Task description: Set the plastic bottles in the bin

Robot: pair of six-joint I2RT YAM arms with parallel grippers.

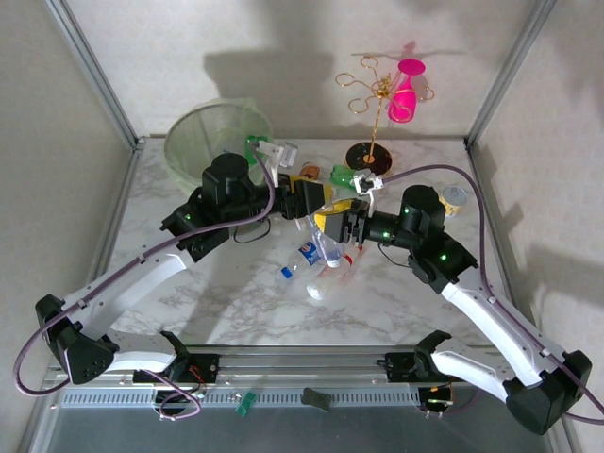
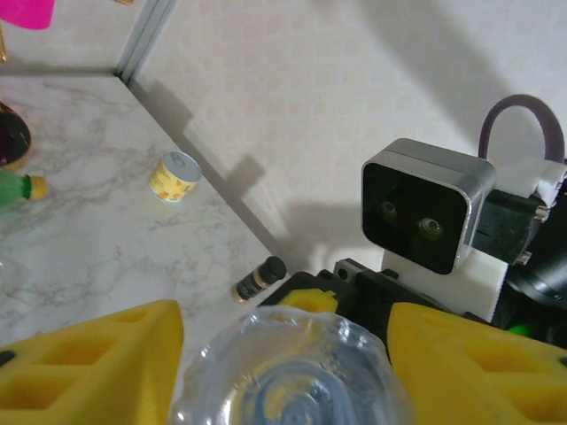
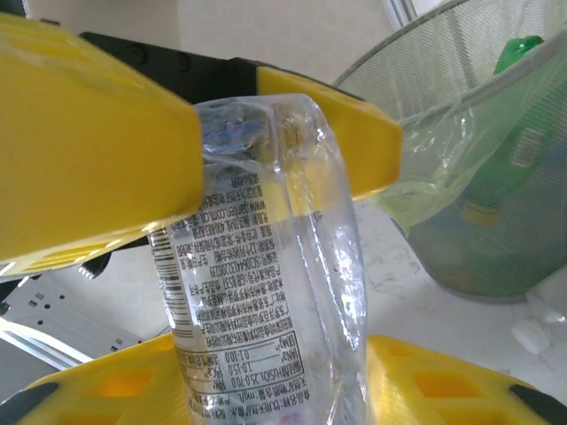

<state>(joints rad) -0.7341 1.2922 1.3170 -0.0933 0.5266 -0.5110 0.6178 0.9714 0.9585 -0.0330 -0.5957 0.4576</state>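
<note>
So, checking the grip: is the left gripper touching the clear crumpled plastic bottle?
Touching. Right wrist view: left gripper's yellow fingers press both sides of the clear plastic bottle.

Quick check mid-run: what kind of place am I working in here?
Probably a lab test booth, not a home: plain white panels in aluminium posts, a marble-look tabletop, and staged props such as the bin.

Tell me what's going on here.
Two robot arms meet mid-table on one clear bottle. The right pincer grips it and the left pincer clamps its other end, which looks like a handover. The bin sits back left with a green bottle inside. Loose bottles lie on the table.
</note>
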